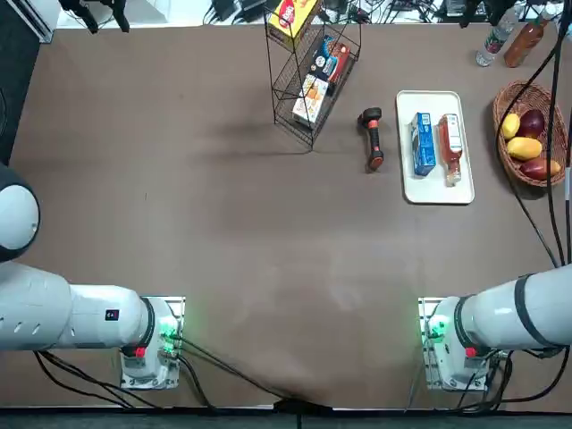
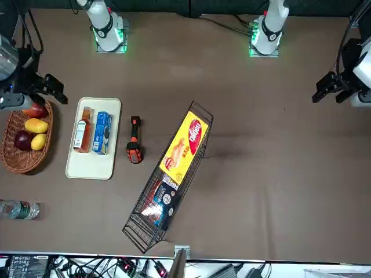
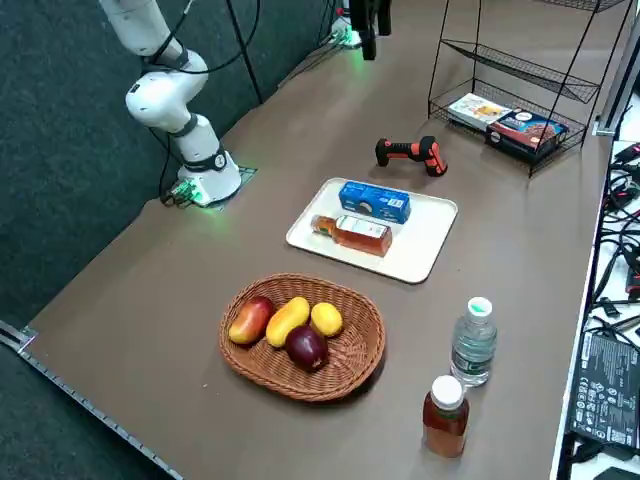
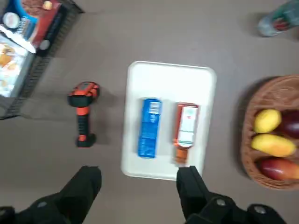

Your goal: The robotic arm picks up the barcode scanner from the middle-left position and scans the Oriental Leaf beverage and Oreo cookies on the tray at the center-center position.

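Observation:
The black barcode scanner (image 1: 374, 138) (image 2: 134, 140) (image 4: 83, 114) with its orange-red end lies flat on the table, just beside the white tray (image 1: 435, 188) (image 2: 90, 165) (image 4: 168, 79). On the tray, side by side, lie the blue Oreo cookies (image 1: 423, 143) (image 2: 103, 132) (image 4: 149, 127) and the reddish Oriental Leaf beverage (image 1: 450, 147) (image 2: 84, 130) (image 4: 186, 130). My right gripper (image 4: 139, 179) (image 2: 52, 88) hangs high above the tray's near end. It is open and holds nothing. It is well apart from the scanner.
A wicker basket of fruit (image 1: 532, 134) (image 3: 300, 335) stands on the tray's far side from the scanner. A wire rack with snack boxes (image 1: 313, 71) (image 2: 168, 185) stands beyond the scanner. A clear bottle (image 3: 473, 345) and an orange-brown bottle (image 3: 445, 415) stand near the table's edge.

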Robot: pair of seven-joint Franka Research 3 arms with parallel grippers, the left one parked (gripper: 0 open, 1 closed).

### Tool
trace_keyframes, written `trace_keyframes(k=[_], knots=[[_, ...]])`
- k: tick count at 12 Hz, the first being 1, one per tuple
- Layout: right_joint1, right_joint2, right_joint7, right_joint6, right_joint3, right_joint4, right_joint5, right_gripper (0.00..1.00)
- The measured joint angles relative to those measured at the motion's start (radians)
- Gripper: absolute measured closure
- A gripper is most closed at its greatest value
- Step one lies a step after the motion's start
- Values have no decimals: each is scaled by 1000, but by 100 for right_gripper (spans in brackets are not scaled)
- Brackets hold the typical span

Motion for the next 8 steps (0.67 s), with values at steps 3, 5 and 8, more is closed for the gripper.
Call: trace_keyframes(k=[3, 5, 8], knots=[[-18, -33, 0, -20, 11, -3, -87, 0], [-45, -72, -1, -35, 16, -33, -93, 0], [-56, -141, -1, -42, 15, -102, -92, 0]])
